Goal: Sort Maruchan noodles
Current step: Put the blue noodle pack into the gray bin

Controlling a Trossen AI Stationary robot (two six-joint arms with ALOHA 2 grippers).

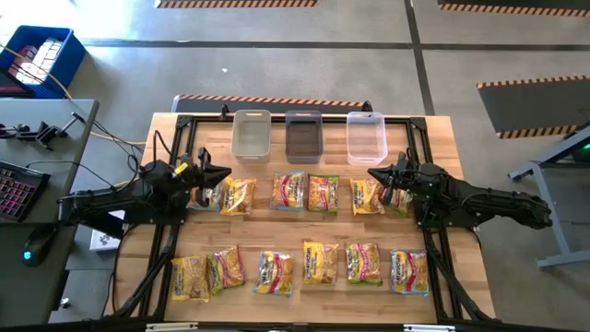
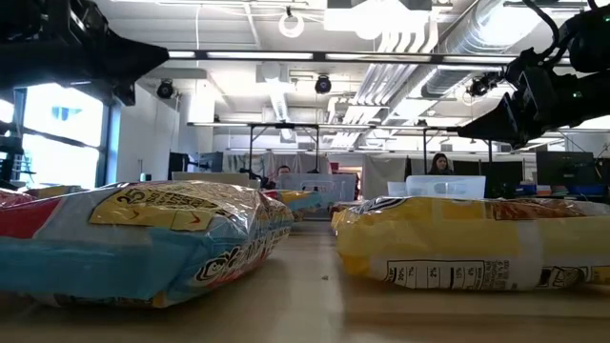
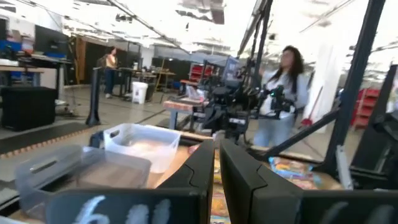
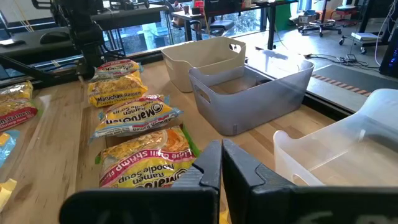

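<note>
The noodle packets (image 1: 304, 231) are laid flat in two rows across the surface (image 1: 166, 138), unsorted, with three empty tubs (image 1: 308, 136) lined along the far edge, presumably as sorting bins. The left hand (image 1: 219, 174) and right hand (image 1: 378, 173) are held clenched, empty, above the far row.

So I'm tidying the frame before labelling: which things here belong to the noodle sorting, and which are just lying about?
Job:
Maruchan noodle packets in two rows
clear tub
dark tub
second clear tub

Lying about:
keyboard
computer mouse
blue crate
</note>
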